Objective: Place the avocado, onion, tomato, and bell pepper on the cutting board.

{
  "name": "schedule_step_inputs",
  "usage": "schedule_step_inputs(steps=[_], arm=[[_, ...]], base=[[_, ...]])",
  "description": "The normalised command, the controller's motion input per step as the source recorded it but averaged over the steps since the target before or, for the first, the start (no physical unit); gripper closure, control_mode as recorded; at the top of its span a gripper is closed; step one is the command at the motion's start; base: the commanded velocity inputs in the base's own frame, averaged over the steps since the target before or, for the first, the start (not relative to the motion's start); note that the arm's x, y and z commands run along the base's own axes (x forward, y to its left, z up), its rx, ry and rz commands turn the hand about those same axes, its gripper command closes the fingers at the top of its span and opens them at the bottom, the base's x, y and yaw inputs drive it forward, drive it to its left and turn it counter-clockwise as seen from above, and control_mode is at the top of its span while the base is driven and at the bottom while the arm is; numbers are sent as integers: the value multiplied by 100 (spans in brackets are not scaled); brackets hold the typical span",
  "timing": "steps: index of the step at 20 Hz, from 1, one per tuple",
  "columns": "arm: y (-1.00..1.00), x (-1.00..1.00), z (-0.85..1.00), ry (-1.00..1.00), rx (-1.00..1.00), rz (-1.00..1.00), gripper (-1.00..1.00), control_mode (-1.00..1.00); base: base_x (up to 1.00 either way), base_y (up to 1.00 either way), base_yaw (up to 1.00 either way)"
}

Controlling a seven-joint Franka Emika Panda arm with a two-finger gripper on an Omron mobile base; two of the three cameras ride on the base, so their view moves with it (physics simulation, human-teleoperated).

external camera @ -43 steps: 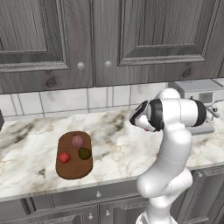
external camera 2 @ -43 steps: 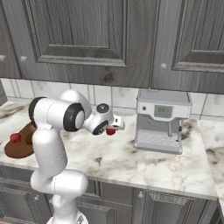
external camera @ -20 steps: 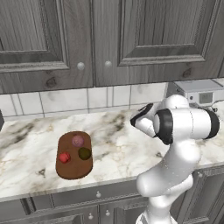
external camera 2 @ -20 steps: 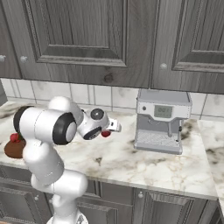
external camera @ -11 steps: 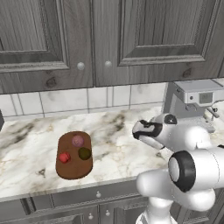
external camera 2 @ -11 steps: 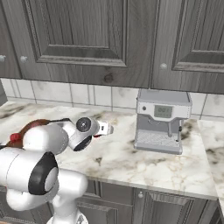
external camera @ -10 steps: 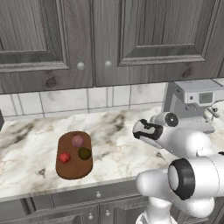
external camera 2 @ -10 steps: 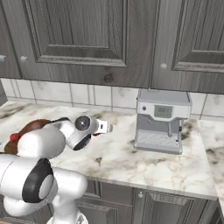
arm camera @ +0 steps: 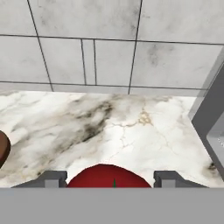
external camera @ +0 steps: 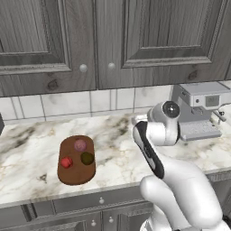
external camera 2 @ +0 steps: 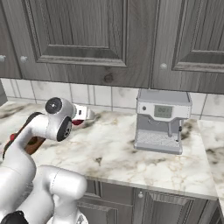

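arm's swung round toward the cutting board [external camera: 76,161], gripper [arm camera: 111,179] clamped on a red one, probably the bell pepper [arm camera: 109,176]. onion [external camera: 80,145], avocado [external camera: 87,158], tomato [external camera: 66,162] already on it.

Cutting board [external camera: 76,173]: dark reddish-brown, rounded ends, flat on the marble counter at the left. On it, dusty pink onion [external camera: 80,145] at the far side, dark olive avocado [external camera: 87,158] nearer and to the right, a small bright red fruit [external camera: 66,162] at the left. Another red fruit [arm camera: 108,176], smooth and rounded, up off the counter between the finger tips, right of the board.
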Motion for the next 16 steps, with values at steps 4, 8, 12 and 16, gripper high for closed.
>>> schedule_step_inputs(steps=[4,8,12,16], arm=[[60,-69,46,5,0,0,100,-100],[52,-84,23,5,0,0,100,-100],[46,-90,16,6,0,1,100,-100],[33,-88,13,6,0,2,100,-100]], base=[[0,0,0],[0,0,0],[0,0,0],[0,0,0]])
